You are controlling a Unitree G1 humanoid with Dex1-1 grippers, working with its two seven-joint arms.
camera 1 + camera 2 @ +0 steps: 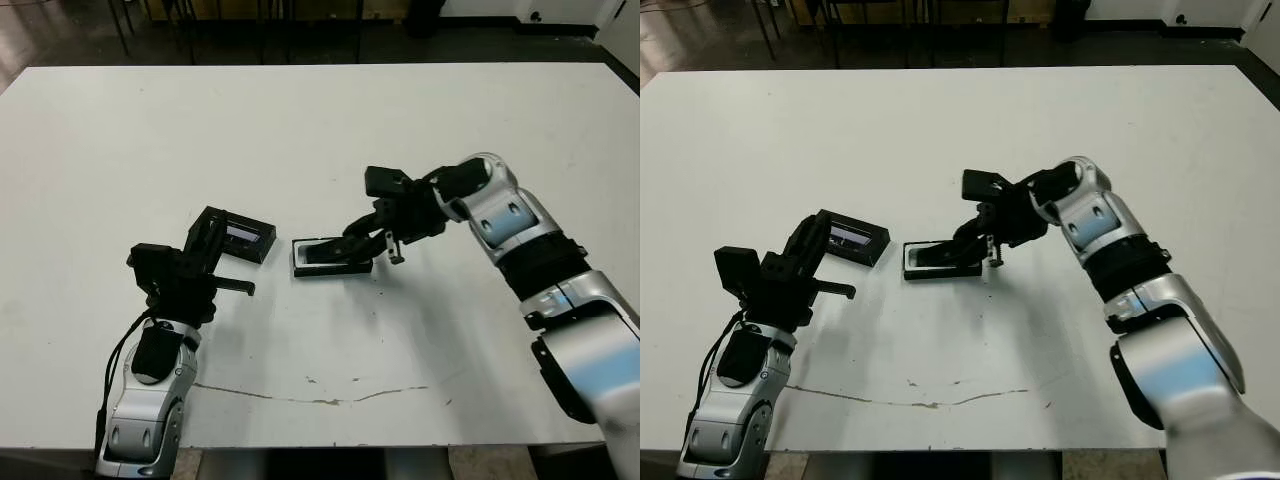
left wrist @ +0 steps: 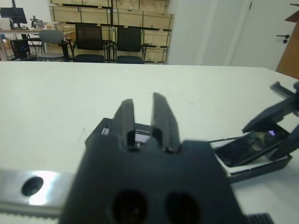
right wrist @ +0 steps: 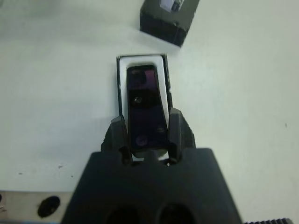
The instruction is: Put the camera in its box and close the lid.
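Note:
The black bar-shaped camera (image 1: 335,248) is held by my right gripper (image 1: 352,238), which is shut on its nearer end. It slants down into the white-lined box (image 1: 298,264), far end low and gripped end raised. The right wrist view shows the camera (image 3: 145,98) lined up along the box (image 3: 122,84). The black lid (image 1: 245,238) with its pale window lies left of the box. My left gripper (image 1: 210,228) hovers over the lid's left end with a narrow gap and nothing between its fingers (image 2: 124,116).
The white table (image 1: 320,130) extends far beyond the box on all sides. A thin dark crack line (image 1: 320,398) runs along the table near its front edge. Chairs and wooden crates stand beyond the table in the left wrist view.

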